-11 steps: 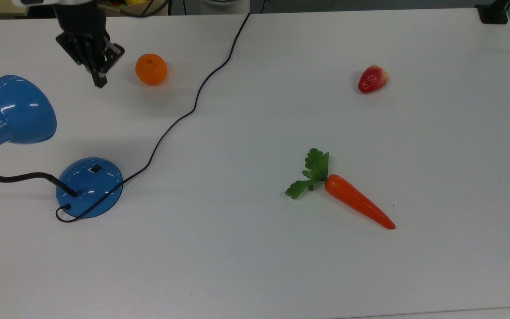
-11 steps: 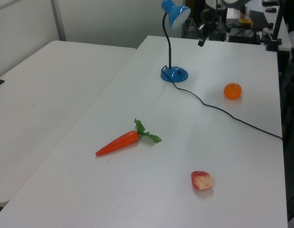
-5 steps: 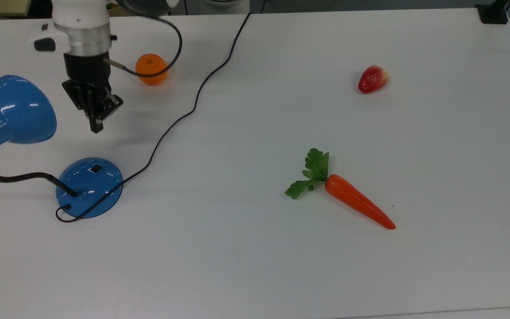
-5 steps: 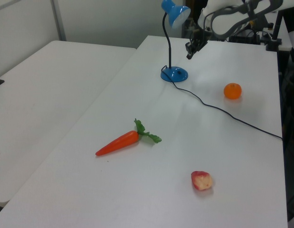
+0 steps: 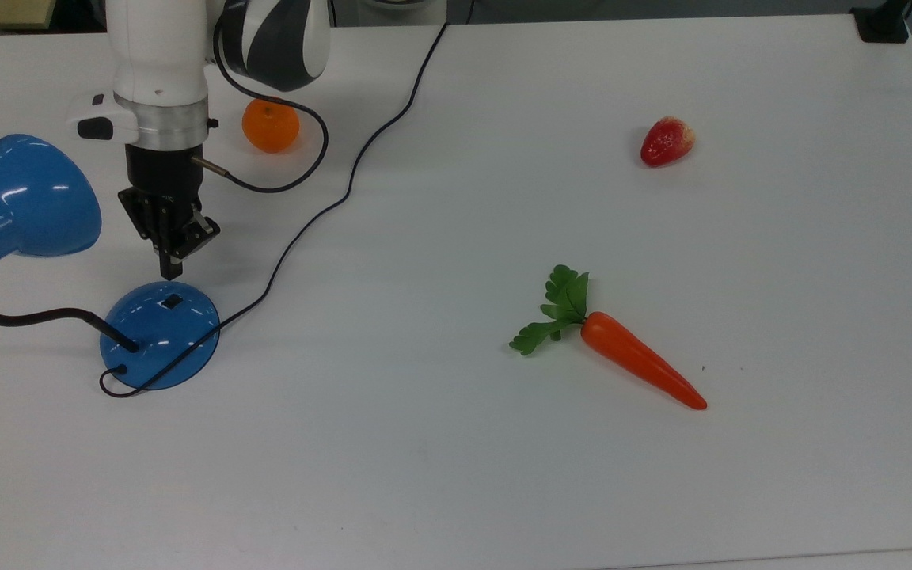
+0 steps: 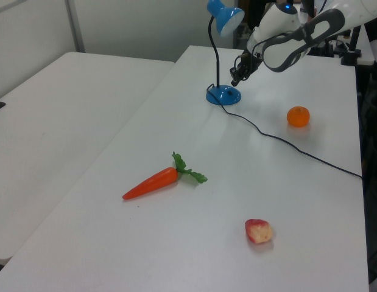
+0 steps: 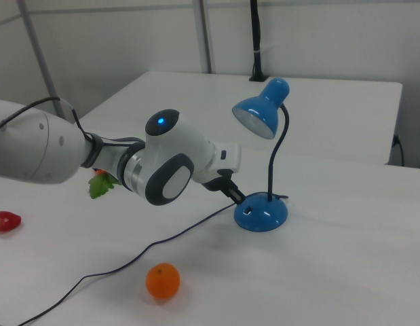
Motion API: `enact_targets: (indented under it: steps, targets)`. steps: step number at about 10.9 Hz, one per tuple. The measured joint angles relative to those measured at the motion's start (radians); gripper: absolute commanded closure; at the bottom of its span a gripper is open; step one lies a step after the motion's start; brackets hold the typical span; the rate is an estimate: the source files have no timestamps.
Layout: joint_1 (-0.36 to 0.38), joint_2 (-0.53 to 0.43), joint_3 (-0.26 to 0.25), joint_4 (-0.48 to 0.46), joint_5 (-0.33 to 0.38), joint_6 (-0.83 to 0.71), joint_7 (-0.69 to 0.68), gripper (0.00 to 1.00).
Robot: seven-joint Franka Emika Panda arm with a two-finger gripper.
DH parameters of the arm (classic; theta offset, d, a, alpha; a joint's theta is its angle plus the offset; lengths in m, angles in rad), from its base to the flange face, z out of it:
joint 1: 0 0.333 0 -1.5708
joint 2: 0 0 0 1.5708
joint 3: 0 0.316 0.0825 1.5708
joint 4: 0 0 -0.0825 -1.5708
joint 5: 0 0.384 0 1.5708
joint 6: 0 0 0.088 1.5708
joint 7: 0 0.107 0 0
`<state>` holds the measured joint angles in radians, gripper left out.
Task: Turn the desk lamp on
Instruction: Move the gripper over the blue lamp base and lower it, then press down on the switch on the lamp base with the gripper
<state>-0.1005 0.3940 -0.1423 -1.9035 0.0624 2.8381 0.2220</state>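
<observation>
Closing in on the switch (image 5: 173, 302) — gripper (image 5: 170, 273) pinched narrow, holding nothing, tip poised at the rim of the lamp (image 5: 159, 332) base just below it. Next, by the look of it: ease down onto that black switch — a short, straight press, no sideways shove.

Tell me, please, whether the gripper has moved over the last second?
Yes. In the top view the gripper has travelled from beside the orange down the picture to just above the switch on the desk lamp, whose base has stayed put.

glossy blue desk lamp (image 5: 159, 332), upright, black bent neck, unlit
</observation>
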Motion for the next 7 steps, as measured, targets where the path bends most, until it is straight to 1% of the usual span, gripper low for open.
enact_targets:
  steps: [2,5,7]
  targets:
    - [0.000,0.025,0.000,0.036,0.000,0.000,0.003,1.00]
    - [0.000,0.093,0.000,0.113,0.000,0.000,0.024,1.00]
    - [0.000,0.107,-0.001,0.129,0.000,0.000,0.025,1.00]
